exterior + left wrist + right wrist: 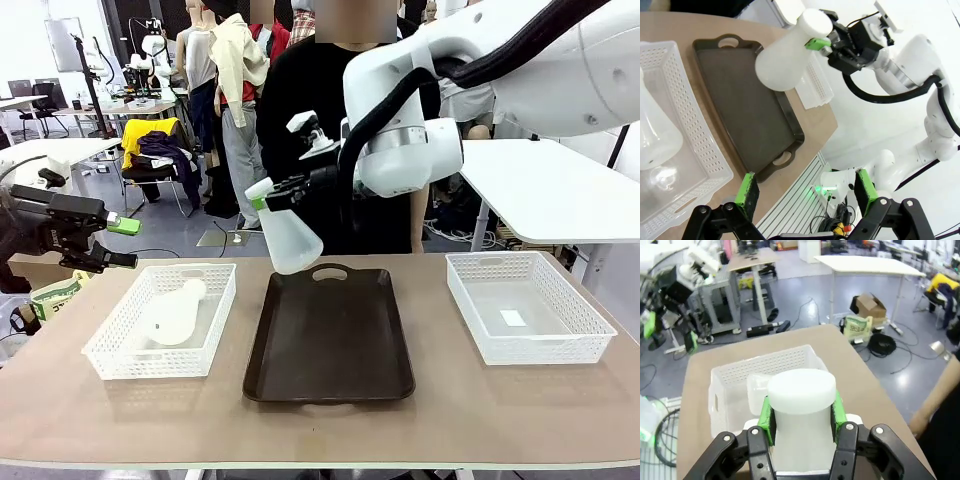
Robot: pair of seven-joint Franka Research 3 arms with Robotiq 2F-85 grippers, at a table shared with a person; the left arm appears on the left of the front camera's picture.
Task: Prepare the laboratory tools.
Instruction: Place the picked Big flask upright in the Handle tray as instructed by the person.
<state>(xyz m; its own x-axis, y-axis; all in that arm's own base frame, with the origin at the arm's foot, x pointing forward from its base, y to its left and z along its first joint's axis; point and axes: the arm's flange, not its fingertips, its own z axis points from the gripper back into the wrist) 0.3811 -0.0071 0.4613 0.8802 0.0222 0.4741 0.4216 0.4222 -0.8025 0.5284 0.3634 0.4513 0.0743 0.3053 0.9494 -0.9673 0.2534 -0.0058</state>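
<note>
Currently right tool (260, 198) clamped on flask (288, 240) neck, flask tilted above tray (330, 340); left tool (122, 243) fully open, empty; second flask (172, 315) lying in left basket (150, 368).

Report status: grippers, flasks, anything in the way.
Right gripper shut on flask neck, aloft by tray. Left gripper open, empty. Second flask lying in left basket. No obstruction seen.

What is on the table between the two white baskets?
In the front view, a dark brown tray lies flat between the left basket and the right basket, touching neither.
</note>
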